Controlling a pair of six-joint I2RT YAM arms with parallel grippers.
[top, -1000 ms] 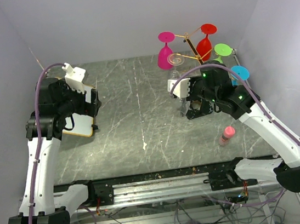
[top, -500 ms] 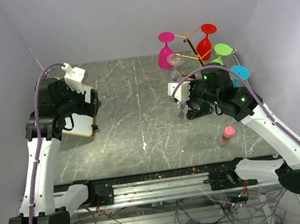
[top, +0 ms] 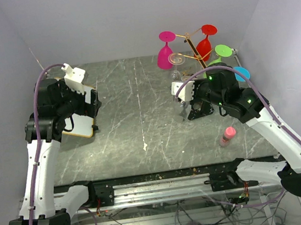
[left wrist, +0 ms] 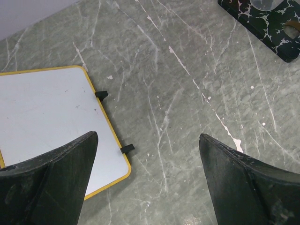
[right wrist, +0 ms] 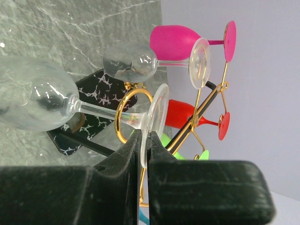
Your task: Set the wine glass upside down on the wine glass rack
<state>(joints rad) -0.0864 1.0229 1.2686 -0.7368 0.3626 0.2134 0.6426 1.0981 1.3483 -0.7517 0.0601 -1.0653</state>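
Right claw (right wrist: pixel 146 140) clamped on the foot rim of the glass (right wrist: pixel 35 101), its stem up against the rack (right wrist: pixel 101 91); we note hung glasses (right wrist: pixel 176 42) close by. Left claw (left wrist: pixel 147 137) apart over bare surface (left wrist: pixel 187 117), board (left wrist: pixel 47 122) edge beside it.

White-shelled left arm (top: pixel 39 160), white-shelled right arm (top: pixel 279 130), black joints (top: pixel 50 110), purple cables (top: pixel 33 180), green lights (top: pixel 210 76), black pincer fingers (left wrist: pixel 47 183).

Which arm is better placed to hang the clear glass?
Right: the right gripper pinches the clear wine glass by its foot beside the rack; the left gripper is open over a whiteboard.
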